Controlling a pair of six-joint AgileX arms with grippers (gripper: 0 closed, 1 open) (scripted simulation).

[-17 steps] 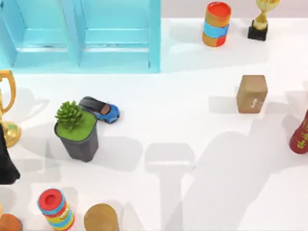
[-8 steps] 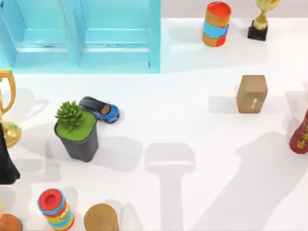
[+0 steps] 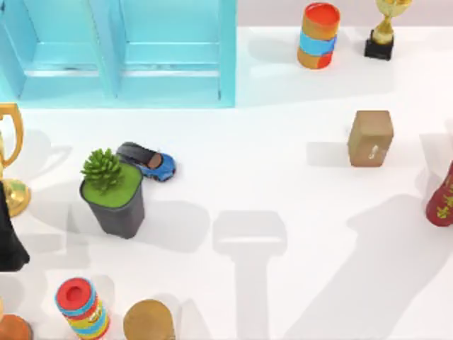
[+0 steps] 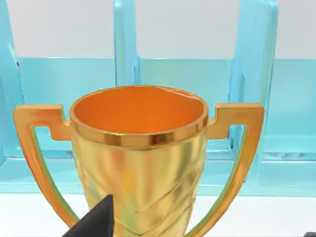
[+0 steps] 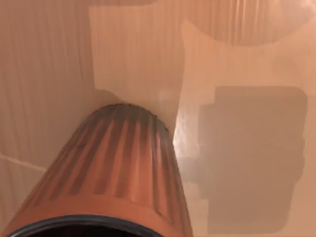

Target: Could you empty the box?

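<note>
White table [image 3: 283, 184]; tan box [image 3: 370, 138] upright at right, white mark unreadable.

Box [image 3: 370, 138] open all round; nearest obstacle red bottle [image 3: 442, 198], perhaps tight on right edge.

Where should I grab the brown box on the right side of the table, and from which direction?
Probably from straight above, closing on its two long side faces. The box is a small cuboid standing apart from the red bottle and trophy, so a top approach looks unobstructed. Its flat, parallel sides suit two fingers.
</note>
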